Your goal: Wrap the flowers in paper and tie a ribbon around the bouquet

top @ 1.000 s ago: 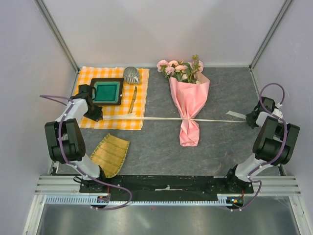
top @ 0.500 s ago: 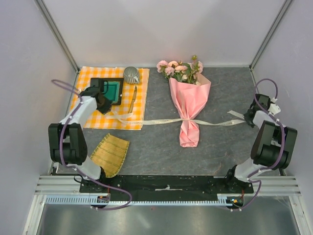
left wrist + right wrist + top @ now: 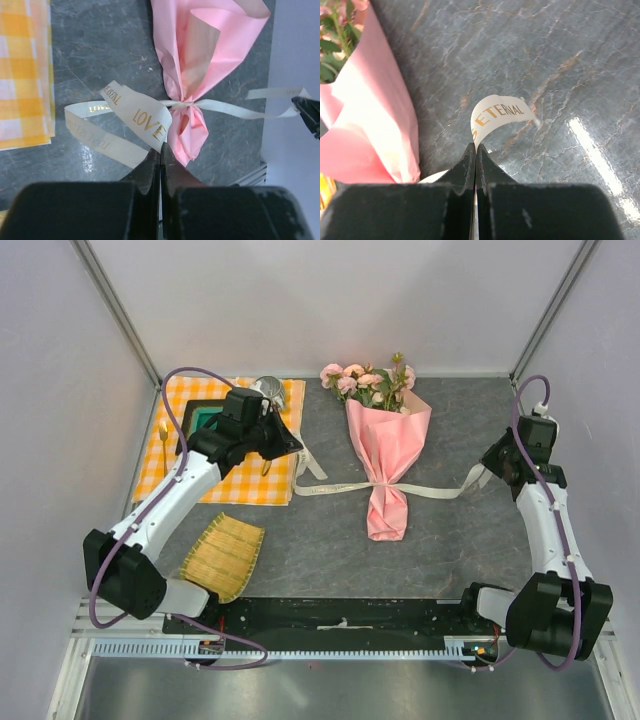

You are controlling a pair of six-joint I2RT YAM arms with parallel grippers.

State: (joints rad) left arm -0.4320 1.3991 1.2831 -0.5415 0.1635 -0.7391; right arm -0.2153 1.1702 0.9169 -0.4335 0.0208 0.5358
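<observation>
Bouquet [image 3: 387,455] lies mid-table [image 3: 440,540], blooms toward the far wall, with the ribbon [image 3: 335,487] cinched round its narrow waist. Left gripper [image 3: 295,447] is clenched on the ribbon's left end at the edge of the checked cloth [image 3: 235,488]. Right gripper [image 3: 488,466] is clenched on the right end. Both ribbon tails curve loosely.

Overhead plus wrist close-ups, bouquet [image 3: 386,445] shared

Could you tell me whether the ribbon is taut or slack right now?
Slack: the ribbon lies in loose curves and loops on both sides of the bouquet.
</observation>
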